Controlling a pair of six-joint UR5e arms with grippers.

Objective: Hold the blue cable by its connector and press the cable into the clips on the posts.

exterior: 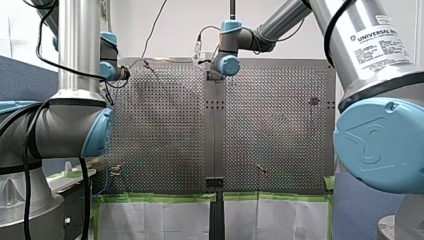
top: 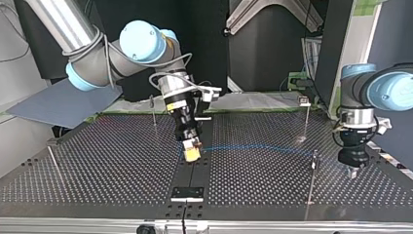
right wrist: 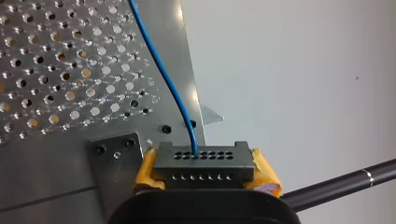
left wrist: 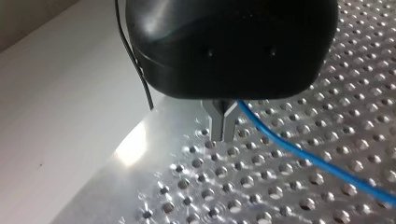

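Right gripper (right wrist: pixel 204 169): yellow pads (right wrist: pixel 145 170) clamped on both ends of the small grey metal connector block (right wrist: pixel 204 161) with two rows of holes, a firm hold on the task's thing. Out of one hole in the upper row comes the thin blue cable (right wrist: pixel 161 74), running away over the silver perforated table (right wrist: pixel 51 70).

In the top view, same gripper (top: pixel 191 152) low near the table's middle, the cable (top: pixel 253 147) stretched in a shallow arc to the right toward the black left gripper (top: pixel 351 169). Not yet in any clip, by the look of it.

In the left wrist view, metal fingers (left wrist: pixel 218 122) closed together to a narrow point just above the table, with the cable (left wrist: pixel 303 155) passing right beside them. Cannot tell whether pinched there or merely touching.

To do the step well:
- Keep the grip on the block, never on the wire.
- Hold the run lightly taut between both grippers.
- Carry the cable over the clip of the nearest thin upright metal post (top: pixel 312 175), near right in the top view.
- Line up squarely, then press straight down.
- Leave the far right post (top: pixel 306 122) and the far left post (top: pixel 154 112) for afterwards.
- Avoid twisting the block, lest the wire kink at its hole.
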